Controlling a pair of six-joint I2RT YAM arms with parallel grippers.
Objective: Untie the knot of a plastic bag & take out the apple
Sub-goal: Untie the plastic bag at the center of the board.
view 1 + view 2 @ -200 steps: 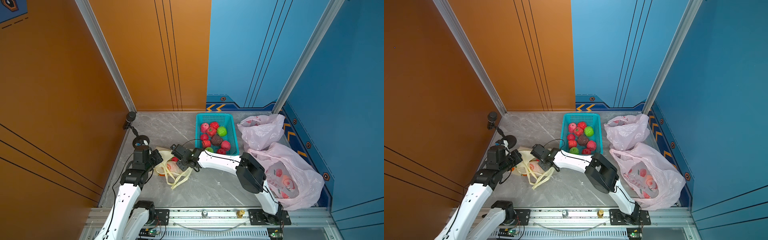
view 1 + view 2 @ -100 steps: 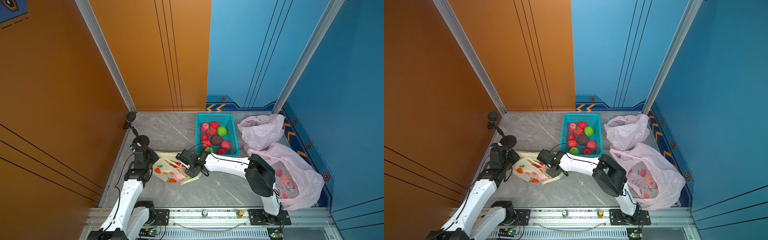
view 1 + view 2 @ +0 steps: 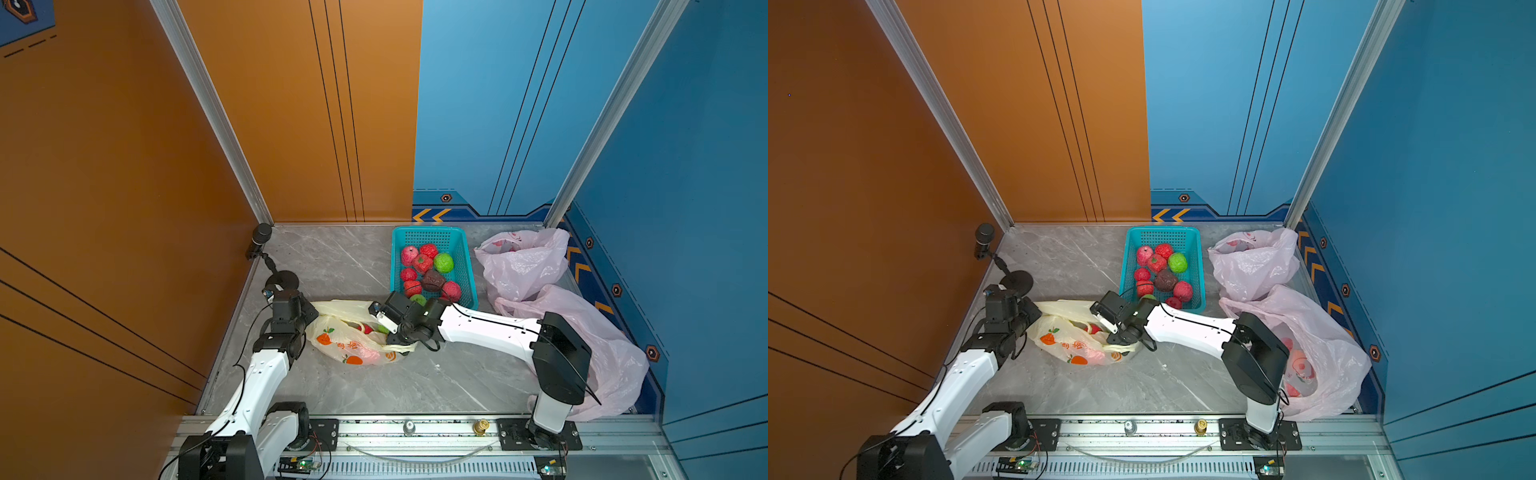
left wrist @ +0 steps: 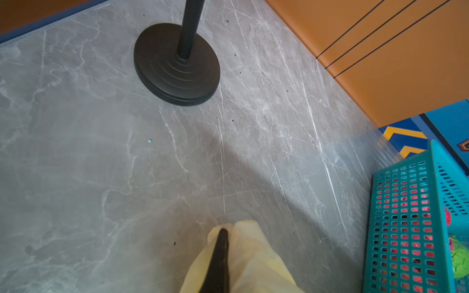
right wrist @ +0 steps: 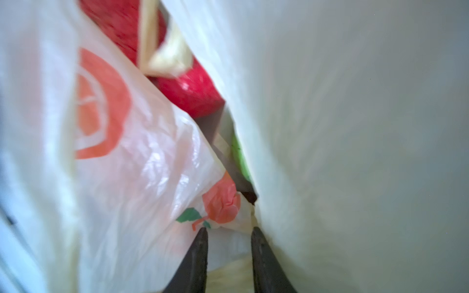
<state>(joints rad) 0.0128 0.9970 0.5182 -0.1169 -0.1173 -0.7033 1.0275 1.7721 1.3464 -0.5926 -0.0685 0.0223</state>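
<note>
Yellowish fruit-print bag (image 3: 353, 340), red apple (image 3: 366, 328) inside

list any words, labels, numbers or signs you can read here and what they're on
No text here can be read.
Yellow bag: orange fruit pictures, a round orange emblem and a few orange characters, too small to read.
Pink bags: red print, too blurred to read.
Blue wall trim: yellow chevron arrows and hexagon badges, no words.

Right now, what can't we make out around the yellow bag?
- Right tool: top views hide its tips behind the wrist; whether film is pinched stays unclear in the blurred wrist view.
- Bag contents: only slivers of red fruit and something green; count unknown.
- Left tool: shut on a bag fold; frame edge cuts the rest.
</note>
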